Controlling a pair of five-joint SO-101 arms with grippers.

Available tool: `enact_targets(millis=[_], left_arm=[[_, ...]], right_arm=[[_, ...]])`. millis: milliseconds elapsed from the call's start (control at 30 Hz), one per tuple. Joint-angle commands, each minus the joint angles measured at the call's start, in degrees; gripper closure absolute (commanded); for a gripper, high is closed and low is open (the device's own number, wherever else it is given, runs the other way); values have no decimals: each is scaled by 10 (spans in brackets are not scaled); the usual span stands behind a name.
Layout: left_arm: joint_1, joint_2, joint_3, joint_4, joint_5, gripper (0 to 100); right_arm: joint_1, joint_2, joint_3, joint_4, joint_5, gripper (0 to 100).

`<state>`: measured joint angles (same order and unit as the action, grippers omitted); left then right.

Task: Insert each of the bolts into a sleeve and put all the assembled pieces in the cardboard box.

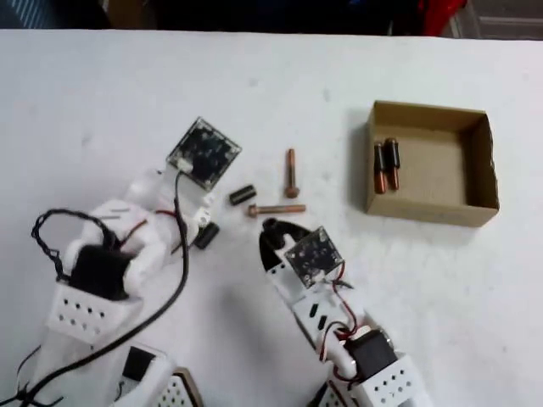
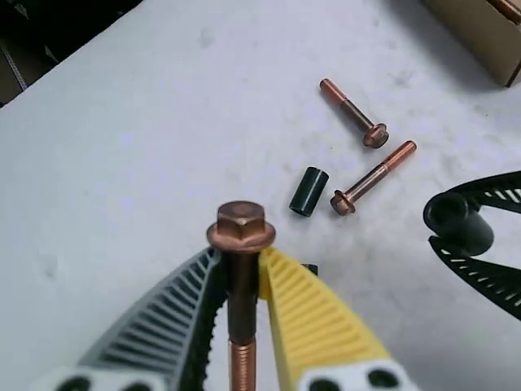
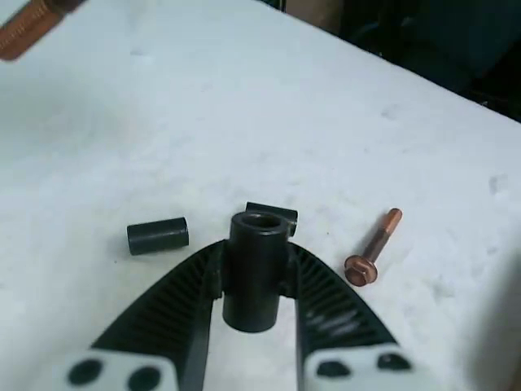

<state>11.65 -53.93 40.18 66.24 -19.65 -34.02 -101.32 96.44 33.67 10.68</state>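
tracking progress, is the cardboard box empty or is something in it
Not empty. The high view shows two sleeved bolts lying side by side on the floor of the cardboard box, close to one wall.

This looks like a robotics lab or hobby workshop. A scuffed white tabletop (image 1: 102,93) carries one white printed arm (image 1: 102,280) at 8 o'clock and a second arm (image 1: 373,365) at 5 o'clock. Both have bare circuit boards (image 1: 204,153) and loose wiring (image 1: 183,263), and copper bolts (image 1: 290,174) lie near the centre.

High camera overlooks the table (image 1: 102,102); close wrist cameras share its loose bolts (image 1: 290,173).
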Motion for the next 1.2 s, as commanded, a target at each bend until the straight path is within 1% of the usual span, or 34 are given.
enact_targets(millis=[0, 100, 233, 367, 500, 567, 700, 833, 967, 1167], left_arm=[[-3, -35, 1, -25, 25, 978], [-1, -43, 4, -25, 99, 977], [0, -44, 4, -46, 181, 977], [0, -44, 4, -92, 232, 977], [7, -44, 4, -141, 243, 977], [27, -45, 4, -154, 243, 977], [89, -45, 4, -186, 242, 977], [123, -45, 4, -207, 240, 978], [140, -45, 4, -225, 240, 978], [143, -45, 4, -266, 244, 978]], right_arm=[[-4, -7, 4, -49, -58, 981], [-4, -7, 4, -76, -100, 981], [-4, -7, 4, -101, -103, 981], [-4, -7, 4, -130, -104, 981], [-4, -6, 4, -164, -104, 981], [-7, -4, 4, -176, -104, 981], [-30, -2, 4, -181, -104, 981], [-31, -2, 4, -178, -104, 981], [-31, -1, 4, -177, -104, 981], [-30, -6, 4, -154, -103, 981]])
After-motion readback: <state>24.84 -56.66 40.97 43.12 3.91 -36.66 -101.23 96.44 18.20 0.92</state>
